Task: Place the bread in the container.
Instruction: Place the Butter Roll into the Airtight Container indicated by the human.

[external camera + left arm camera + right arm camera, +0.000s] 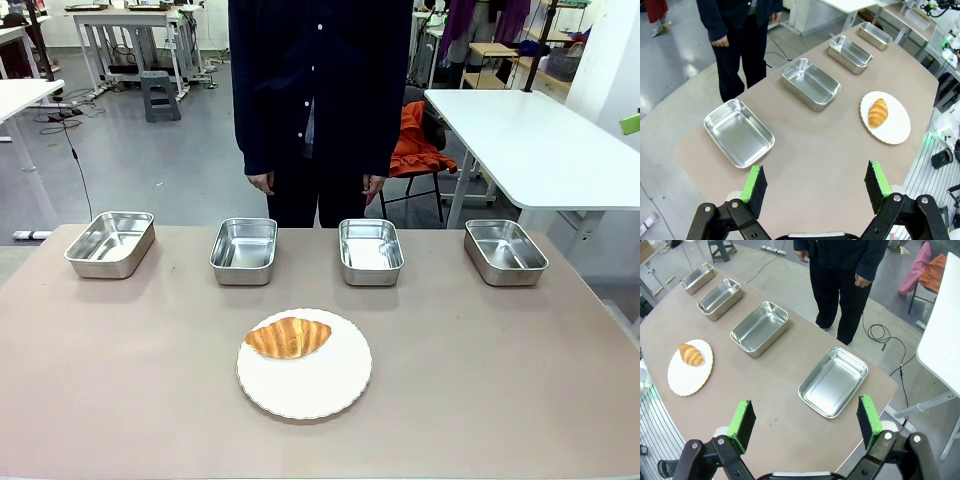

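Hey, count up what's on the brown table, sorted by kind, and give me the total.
steel pans: 4
white plate: 1
croissant: 1
Total: 6

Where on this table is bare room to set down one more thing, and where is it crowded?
The table is bare on both sides of the white plate and along the near edge. Most crowded is the middle, where the plate with the croissant lies close before the left-middle pan and right-middle pan.
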Controlling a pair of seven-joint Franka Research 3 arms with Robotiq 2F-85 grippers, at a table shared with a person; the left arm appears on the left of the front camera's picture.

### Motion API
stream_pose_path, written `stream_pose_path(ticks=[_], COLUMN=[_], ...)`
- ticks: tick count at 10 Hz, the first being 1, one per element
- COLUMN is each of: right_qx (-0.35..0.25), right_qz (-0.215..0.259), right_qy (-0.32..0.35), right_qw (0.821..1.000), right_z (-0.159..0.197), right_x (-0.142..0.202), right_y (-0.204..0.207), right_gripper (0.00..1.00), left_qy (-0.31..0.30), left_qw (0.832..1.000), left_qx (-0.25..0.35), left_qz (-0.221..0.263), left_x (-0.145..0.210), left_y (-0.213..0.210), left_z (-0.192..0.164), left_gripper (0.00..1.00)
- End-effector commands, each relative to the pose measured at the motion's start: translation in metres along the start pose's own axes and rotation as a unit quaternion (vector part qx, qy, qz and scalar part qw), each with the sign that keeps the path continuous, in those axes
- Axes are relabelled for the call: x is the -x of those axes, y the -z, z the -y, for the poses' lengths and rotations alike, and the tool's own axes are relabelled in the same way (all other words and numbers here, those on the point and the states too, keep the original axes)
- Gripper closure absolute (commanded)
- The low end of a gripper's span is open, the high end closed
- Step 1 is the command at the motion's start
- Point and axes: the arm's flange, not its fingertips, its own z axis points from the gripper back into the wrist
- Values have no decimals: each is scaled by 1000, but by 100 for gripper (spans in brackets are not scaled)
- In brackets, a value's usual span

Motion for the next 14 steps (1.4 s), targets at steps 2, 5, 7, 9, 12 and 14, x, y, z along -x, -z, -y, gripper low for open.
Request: stream_pose_path(ticks=[2, 5, 7, 9, 12, 14], right_qx=[-1, -1, -1, -1, -1, -1], right_qz=[3, 3, 3, 3, 3, 3], right_qy=[-2, -2, -2, -2, -2, -2], right_qw=[1000, 1000, 1000, 1000, 1000, 1000], right_z=[1, 1, 1, 1, 1, 1], right_x=[-1, -1, -1, -1, -1, -1], right_y=[0, 0, 0, 0, 0, 0], right_gripper=[0, 0, 0, 0, 0, 0], left_qy=[8, 8, 8, 8, 8, 8], left_qw=[1000, 1000, 1000, 1000, 1000, 1000], left_qx=[2, 2, 2, 2, 2, 2], left_qz=[2, 2, 2, 2, 2, 2], left_x=[1, 1, 1, 1, 1, 1], left_y=[-2, -2, -2, -2, -2, -2], left_z=[0, 0, 0, 0, 0, 0], left_gripper=[0, 0, 0, 0, 0, 0])
